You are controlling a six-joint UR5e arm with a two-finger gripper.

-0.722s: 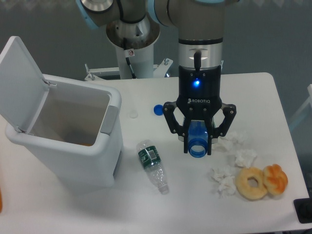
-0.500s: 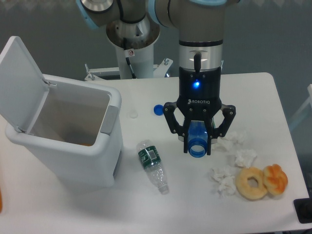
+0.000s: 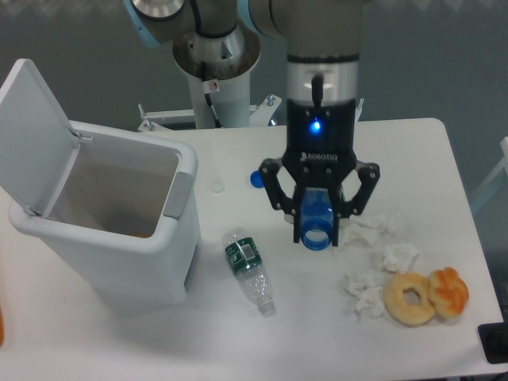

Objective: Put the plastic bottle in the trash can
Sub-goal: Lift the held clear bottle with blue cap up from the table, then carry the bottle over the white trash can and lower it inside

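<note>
The plastic bottle (image 3: 317, 222) is short, translucent blue, with its wide round mouth facing the camera. My gripper (image 3: 317, 235) is shut on the bottle, one finger on each side, and holds it high above the table right of centre. The trash can (image 3: 119, 238) is a large white bin at the left with its flip lid standing open and a grey panel on the side facing the gripper. The bin's opening lies well to the left of the held bottle.
A clear bottle with a green label (image 3: 249, 268) lies on the table between bin and gripper. A small blue cap (image 3: 256, 178) sits behind it. Crumpled tissues (image 3: 381, 254) and a doughnut and a bun lie at the right. The robot base (image 3: 214, 63) stands at the back.
My gripper with the blue bottle has shifted slightly left and up from where it was.
</note>
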